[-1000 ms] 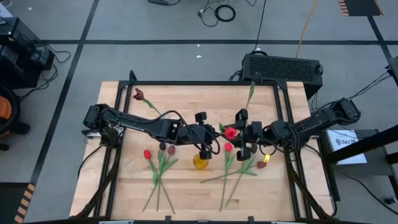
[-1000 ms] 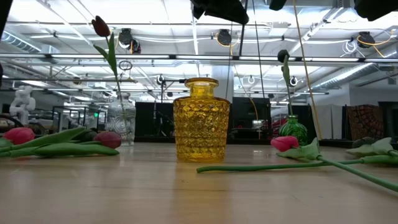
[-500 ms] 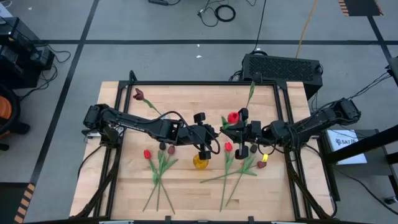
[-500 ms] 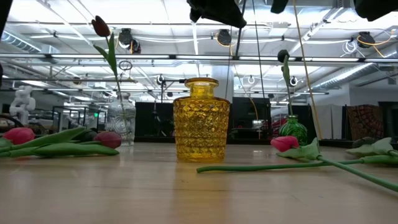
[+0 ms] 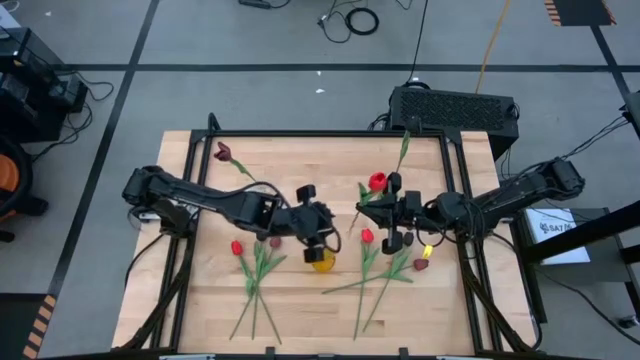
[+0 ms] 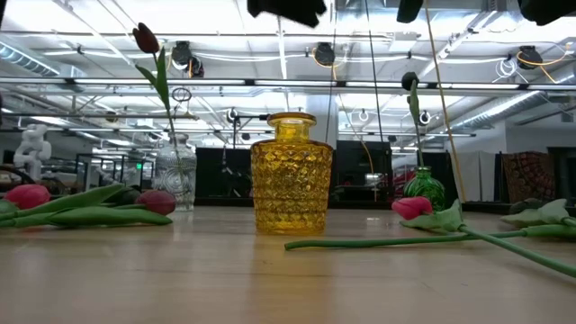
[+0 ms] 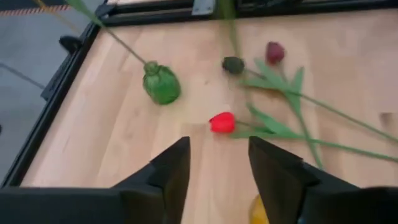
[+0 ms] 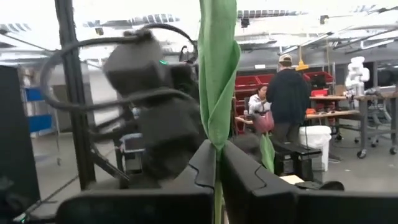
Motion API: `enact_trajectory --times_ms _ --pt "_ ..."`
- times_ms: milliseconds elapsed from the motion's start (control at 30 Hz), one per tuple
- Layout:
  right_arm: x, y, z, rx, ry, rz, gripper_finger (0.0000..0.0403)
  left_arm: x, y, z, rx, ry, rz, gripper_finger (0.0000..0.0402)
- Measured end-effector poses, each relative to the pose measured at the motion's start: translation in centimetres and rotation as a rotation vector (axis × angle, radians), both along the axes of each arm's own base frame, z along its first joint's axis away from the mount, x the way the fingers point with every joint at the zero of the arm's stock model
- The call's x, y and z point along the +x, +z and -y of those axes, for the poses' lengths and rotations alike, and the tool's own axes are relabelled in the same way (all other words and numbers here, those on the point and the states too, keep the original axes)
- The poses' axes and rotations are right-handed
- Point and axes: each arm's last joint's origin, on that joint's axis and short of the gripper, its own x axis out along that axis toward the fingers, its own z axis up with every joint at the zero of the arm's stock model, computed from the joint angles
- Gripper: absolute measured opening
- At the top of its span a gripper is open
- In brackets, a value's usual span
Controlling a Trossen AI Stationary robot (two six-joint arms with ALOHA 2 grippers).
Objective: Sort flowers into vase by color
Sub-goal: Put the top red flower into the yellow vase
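Observation:
My right gripper (image 5: 384,204) hangs over the table's middle right, shut on a red tulip (image 5: 377,182) that is clear of the wood. My left gripper (image 5: 326,222) is open and empty just left of it, above the yellow vase (image 5: 322,261). The left wrist view looks past my left gripper (image 7: 217,163) at a red tulip (image 7: 222,122) lying on the table. A maroon tulip (image 5: 222,152) stands in the clear vase (image 6: 176,175). A dark tulip (image 6: 409,82) stands in the green vase (image 6: 423,187). My right gripper pinches the red tulip's green stem and folded leaf (image 8: 217,144) between its two fingers. The fingers come from the table's right, about level. The leaf rises from the fingers and the flower is lifted clear, its head (image 5: 377,182) toward the far edge.
Red and maroon tulips (image 5: 256,258) lie flat left of the yellow vase, and others (image 5: 385,265) lie right of it, stems toward the near edge. A black box (image 5: 452,108) sits beyond the far edge. People (image 8: 283,99) stand in the room behind.
My right gripper has shut on the red tulip's stem. My left gripper has opened, let the tulip go and drawn back toward the table's left. The tulip's head has swung toward the far edge.

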Motion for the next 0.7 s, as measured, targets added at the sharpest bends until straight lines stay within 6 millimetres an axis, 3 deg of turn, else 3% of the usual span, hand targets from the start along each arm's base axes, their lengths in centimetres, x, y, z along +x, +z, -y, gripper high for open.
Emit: enact_trajectory --times_ms 233,433,567,700 --pt "0.3 -0.4 0.7 0.085 -0.009 -0.028 0.0001 -2.8 1.4 1.6 0.027 -0.055 -0.050 0.0186" --pt "0.8 -0.9 1.1 0.156 -0.009 -0.030 0.0002 -5.8 3.9 3.2 0.107 -0.012 0.024 0.0187" --pt "1.3 -1.1 1.0 0.165 -0.005 0.014 0.0003 -8.0 3.3 3.8 0.190 0.026 0.035 0.0187" --pt "1.9 -1.3 1.0 0.172 -0.004 0.066 0.0003 -9.9 2.6 3.2 0.223 0.078 0.084 0.0187"
